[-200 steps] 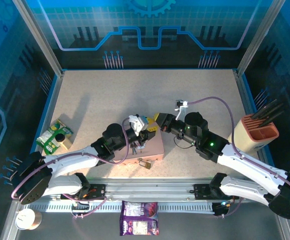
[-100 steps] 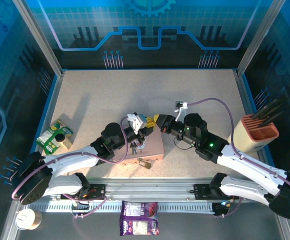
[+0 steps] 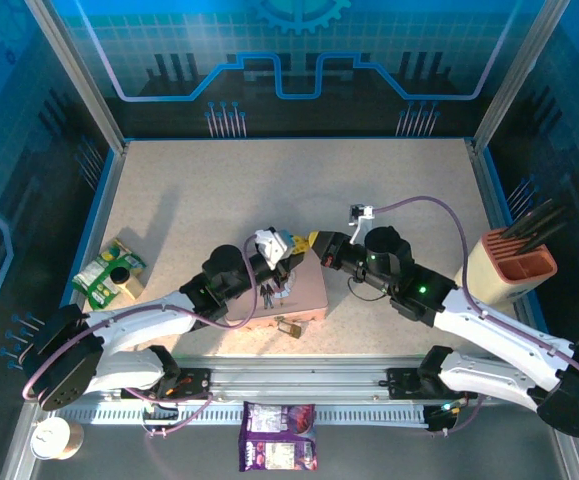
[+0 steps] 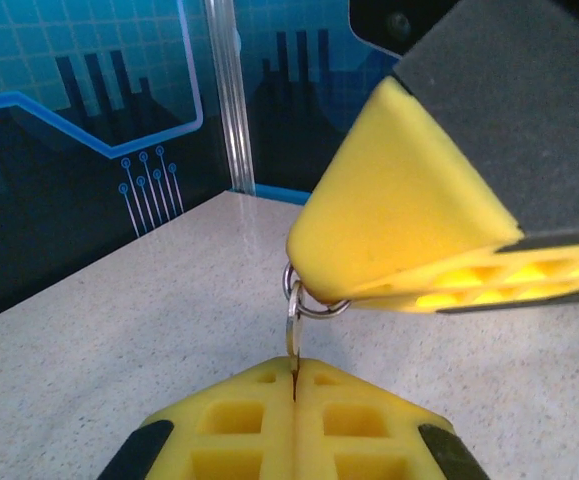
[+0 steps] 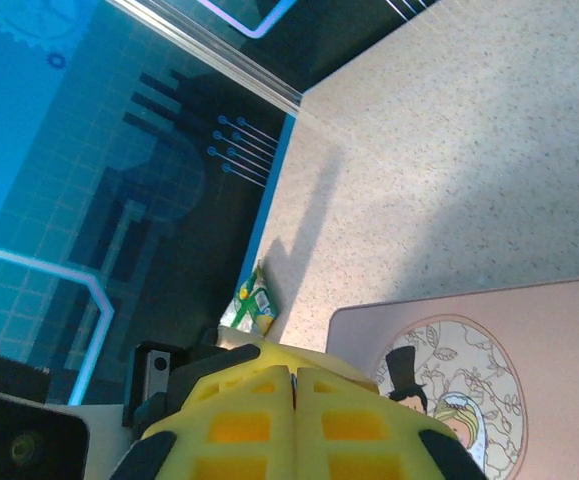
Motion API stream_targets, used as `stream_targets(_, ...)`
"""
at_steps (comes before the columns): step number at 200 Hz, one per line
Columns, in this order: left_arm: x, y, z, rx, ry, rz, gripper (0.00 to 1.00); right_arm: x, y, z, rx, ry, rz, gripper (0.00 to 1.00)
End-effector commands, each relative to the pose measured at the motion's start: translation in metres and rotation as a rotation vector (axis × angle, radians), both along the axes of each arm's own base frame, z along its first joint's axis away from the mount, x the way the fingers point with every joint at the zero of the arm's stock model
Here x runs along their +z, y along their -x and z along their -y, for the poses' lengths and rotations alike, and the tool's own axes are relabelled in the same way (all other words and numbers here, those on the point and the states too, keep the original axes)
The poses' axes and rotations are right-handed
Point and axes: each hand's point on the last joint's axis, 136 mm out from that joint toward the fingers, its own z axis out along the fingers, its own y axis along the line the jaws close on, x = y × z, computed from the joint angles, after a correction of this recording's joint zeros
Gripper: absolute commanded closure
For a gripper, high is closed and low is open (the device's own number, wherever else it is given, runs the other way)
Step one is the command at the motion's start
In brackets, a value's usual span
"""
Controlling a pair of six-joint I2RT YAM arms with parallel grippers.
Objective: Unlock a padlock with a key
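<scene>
Right now, on my wrist camera, the left gripper (image 4: pixel 294 392) has its jaws pressed together on the key (image 4: pixel 293 345). They pinch the thin blade edge-on, so that the head and its ring (image 4: pixel 316 312) stand up clear of the pads. I read that as a handover grip: the blade is nipped low so the other arm has something to work against.

Below both grippers on the overhead view lies the tin (image 3: pixel 304 292), flat on the table (image 3: pixel 269 190). The padlock (image 3: pixel 289 325) sits on the table just beside the tin's near edge, well apart from the key and not yet touched. So the key is up in the air between the two arms, and the lock waits below.

To the right, the right gripper (image 5: pixel 294 382) has its jaws closed tight. The ring comes out from under its yellow tip, apparently nipped there, though I can't see the contact itself. Holding the ring keeps the key steady while I settle the left pinch; the insertion is all to come
</scene>
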Motion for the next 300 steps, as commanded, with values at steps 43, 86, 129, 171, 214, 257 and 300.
stream_targets(43, -0.004, -0.023, -0.004, -0.035, -0.366, 0.292, 1.00, -0.025, -0.015, 0.051, -0.044, 0.022, -0.189, 0.64)
stream_targets(86, -0.015, -0.022, 0.006, -0.182, -0.625, 0.504, 1.00, -0.024, -0.011, 0.060, -0.055, -0.108, -0.163, 0.61)
stream_targets(129, -0.014, -0.022, 0.012, -0.324, -0.825, 0.628, 1.00, -0.022, -0.011, 0.044, -0.003, -0.291, -0.159, 0.57)
stream_targets(171, -0.019, -0.031, 0.012, -0.334, -0.958, 0.710, 1.00, -0.018, -0.011, 0.045, -0.034, -0.372, -0.175, 0.54)
stream_targets(214, -0.015, -0.035, 0.022, -0.298, -0.965, 0.786, 1.00, -0.019, -0.009, 0.045, -0.102, -0.463, -0.208, 0.64)
stream_targets(257, -0.014, -0.032, 0.032, -0.303, -0.959, 0.823, 1.00, -0.029, -0.006, 0.034, -0.138, -0.459, -0.279, 0.66)
stream_targets(300, -0.016, -0.029, 0.033, -0.303, -0.961, 0.830, 1.00, -0.040, -0.006, 0.041, -0.189, -0.436, -0.318, 0.68)
